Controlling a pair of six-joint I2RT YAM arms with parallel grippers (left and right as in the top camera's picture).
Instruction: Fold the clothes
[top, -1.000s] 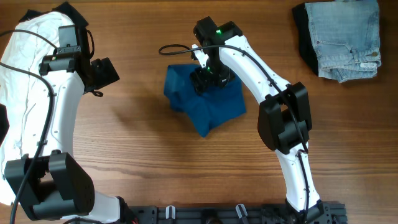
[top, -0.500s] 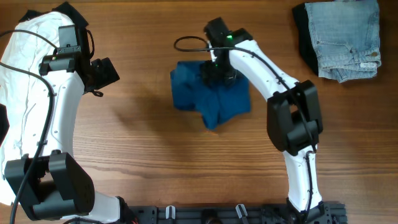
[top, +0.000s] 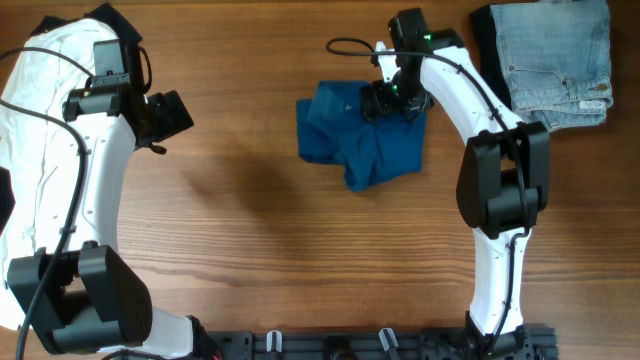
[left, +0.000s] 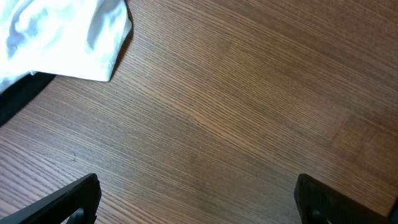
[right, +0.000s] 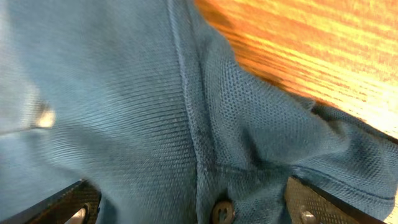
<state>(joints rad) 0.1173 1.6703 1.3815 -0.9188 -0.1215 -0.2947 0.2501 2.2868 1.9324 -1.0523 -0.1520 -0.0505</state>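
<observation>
A crumpled blue polo shirt (top: 370, 150) lies on the wooden table, right of centre. My right gripper (top: 385, 100) sits on its upper edge. In the right wrist view the jaws (right: 193, 208) are spread wide, with the blue shirt (right: 124, 112) and one of its buttons filling the gap between them. My left gripper (top: 170, 117) hovers open and empty over bare wood at the left, and its fingers show in the left wrist view (left: 196, 205).
A white garment (top: 40, 120) lies along the left edge; its corner (left: 62, 37) and a dark cloth (left: 18, 96) show in the left wrist view. Folded jeans (top: 555, 60) lie on a dark garment (top: 487, 60) at the top right.
My right gripper has moved right and toward the far edge, and the blue shirt has slid right with it. The left arm has not moved.
</observation>
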